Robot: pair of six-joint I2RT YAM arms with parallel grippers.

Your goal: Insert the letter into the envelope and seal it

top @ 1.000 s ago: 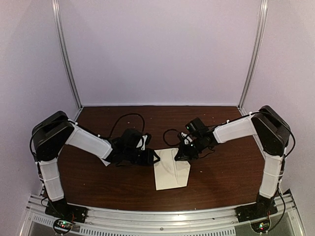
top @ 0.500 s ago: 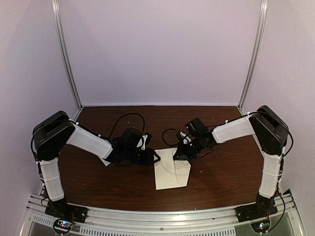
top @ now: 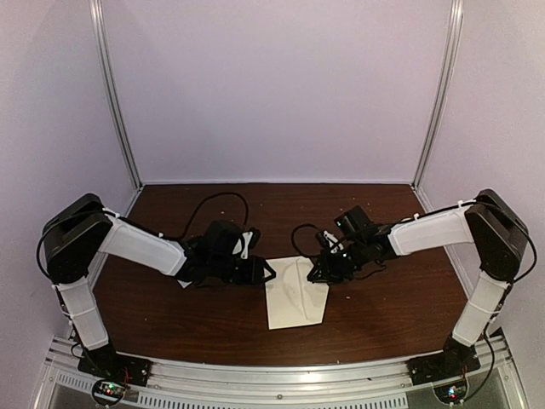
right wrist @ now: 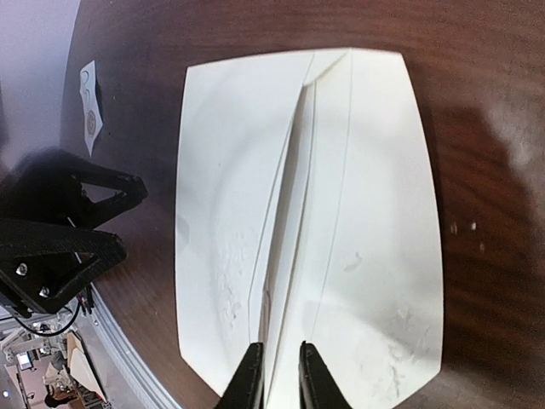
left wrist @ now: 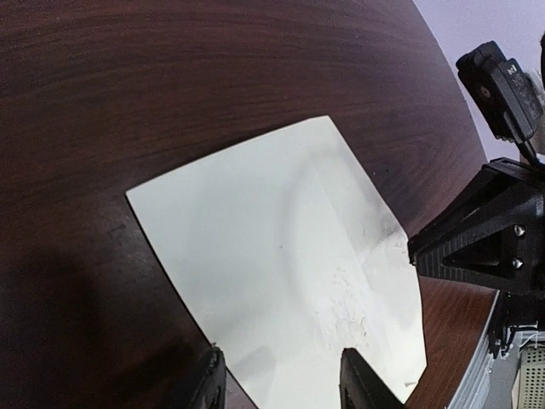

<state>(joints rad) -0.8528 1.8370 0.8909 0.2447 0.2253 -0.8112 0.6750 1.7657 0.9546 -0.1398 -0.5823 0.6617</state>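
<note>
The cream envelope (top: pixel 296 294) lies flat on the dark wood table, between the two grippers. In the right wrist view the envelope (right wrist: pixel 366 213) shows fold lines and a flap edge running down its middle. The letter is not visible on its own. My left gripper (top: pixel 266 271) is at the envelope's left edge, low over the envelope (left wrist: pixel 281 256), jaws half open and empty. My right gripper (top: pixel 319 273) is over its upper right part. Its jaws (right wrist: pixel 279 383) are only narrowly apart, straddling the flap edge, with paper showing in the gap.
A small white card with round stickers (right wrist: pixel 88 106) lies on the table left of the envelope, partly under my left arm (top: pixel 181 281). Black cables loop behind both wrists. The metal rail (top: pixel 281 375) runs along the near table edge.
Both arms have risen slightly, their shoulders swinging outward. The right gripper has shifted slightly right. The left gripper and the envelope have hardly moved.
</note>
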